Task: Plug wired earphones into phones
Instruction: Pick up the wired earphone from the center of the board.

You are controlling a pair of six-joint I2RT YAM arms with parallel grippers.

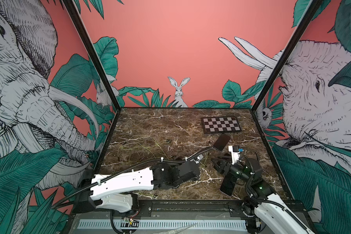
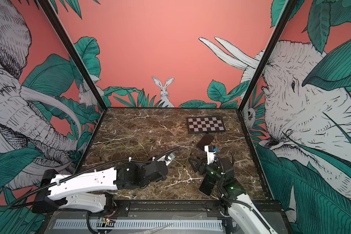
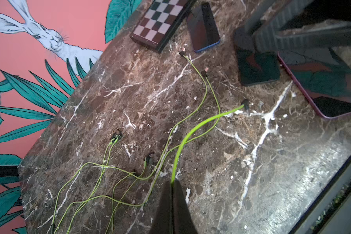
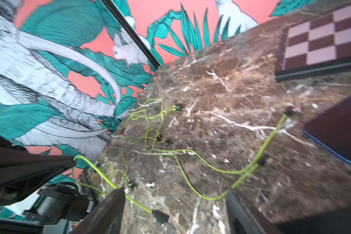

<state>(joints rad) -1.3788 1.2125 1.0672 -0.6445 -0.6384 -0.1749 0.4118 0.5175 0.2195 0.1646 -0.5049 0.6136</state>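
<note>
Pinching an earphone cord (image 3: 190,131), left tool (image 3: 172,182) holds the plug (image 4: 160,216) — right tool (image 4: 174,190) flanks it, jaws apart.

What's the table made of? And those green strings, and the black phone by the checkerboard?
The table looks like polished brown marble, or a marble print: white veins, a soft shine. The green cords look like thin rubbery plastic, bending loosely. The phone seems glass-fronted: its dark face shows reflections.
</note>
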